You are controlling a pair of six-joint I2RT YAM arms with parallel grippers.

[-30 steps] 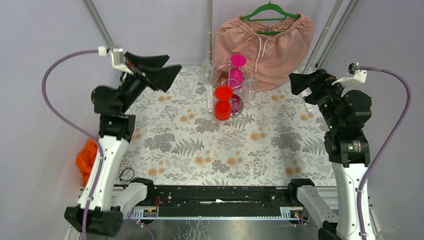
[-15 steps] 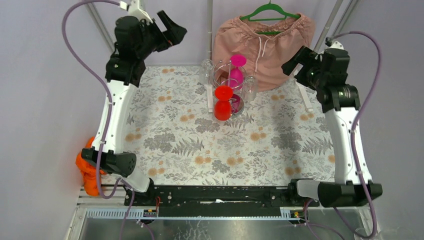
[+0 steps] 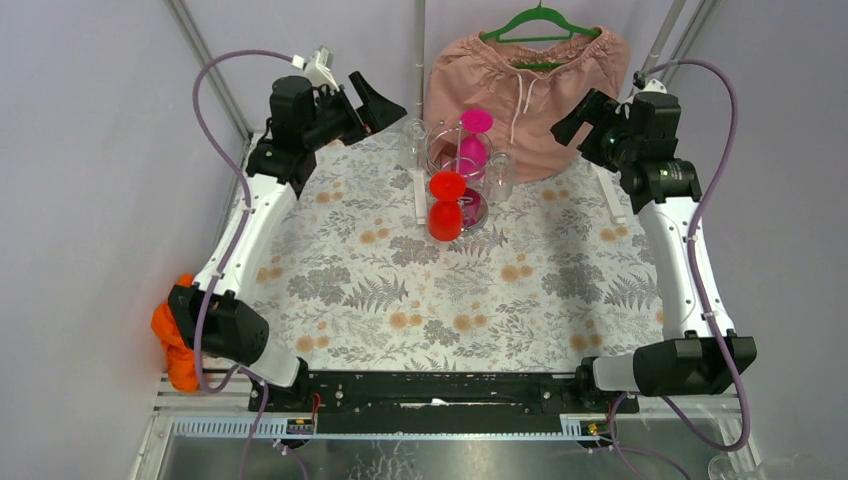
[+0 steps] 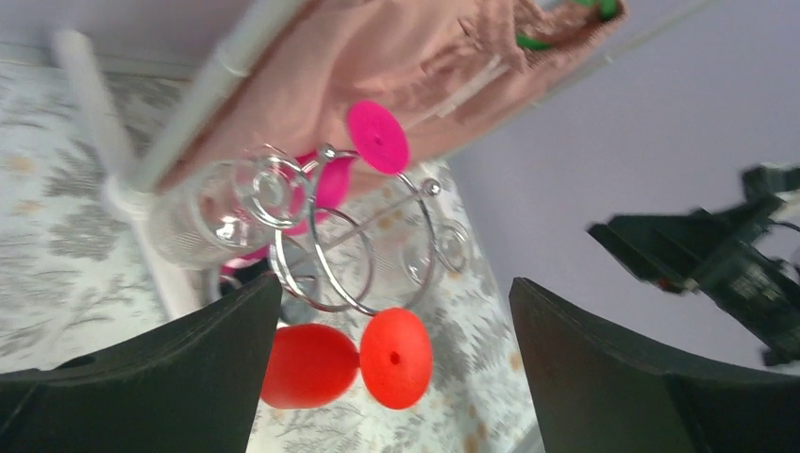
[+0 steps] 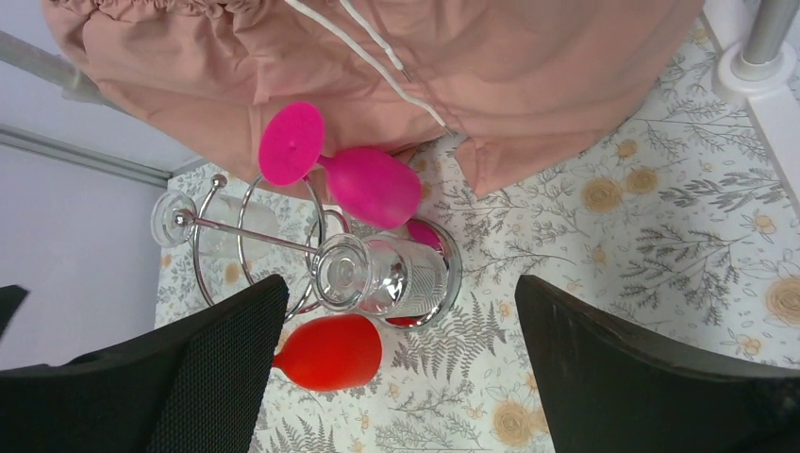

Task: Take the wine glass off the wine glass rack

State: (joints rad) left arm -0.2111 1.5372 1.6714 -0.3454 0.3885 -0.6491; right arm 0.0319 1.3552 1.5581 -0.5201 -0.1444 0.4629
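From above, the wine glass rack (image 3: 458,182) is standing at the far middle of the floral table (image 3: 400,290), just in front of a pink garment (image 3: 530,85) that is hanging on a green hanger (image 3: 540,22). A red wine glass (image 3: 446,205) is hanging on the rack's near side and a pink wine glass (image 3: 474,140) on its far side, with clear glasses (image 3: 499,172) hanging at the sides. The left gripper (image 3: 385,104) is hovering up and to the left of the rack and the right gripper (image 3: 575,120) up and to its right. Both are apart from the rack and are carrying nothing. An orange cloth (image 3: 172,335) is lying at the table's left edge.

In the left wrist view, the left gripper (image 4: 396,283) is spreading its fingers (image 4: 141,377) wide. The rack's wire loops (image 4: 330,255) are showing between them, farther off and untouched. The red glass (image 4: 316,363) is sitting lowest in the gap and the pink glass's foot (image 4: 377,137) is showing above the loops. The right gripper (image 4: 698,250) is appearing beyond, at the right.

In the right wrist view, the right gripper (image 5: 401,283) is likewise gaping wide and is holding nothing. The rack (image 5: 250,234) is lying between its fingers (image 5: 641,377) but well beyond them. A clear glass (image 5: 377,274) is hanging nearest the middle, with the pink glass (image 5: 368,184) above it in the picture and the red glass (image 5: 330,351) below.
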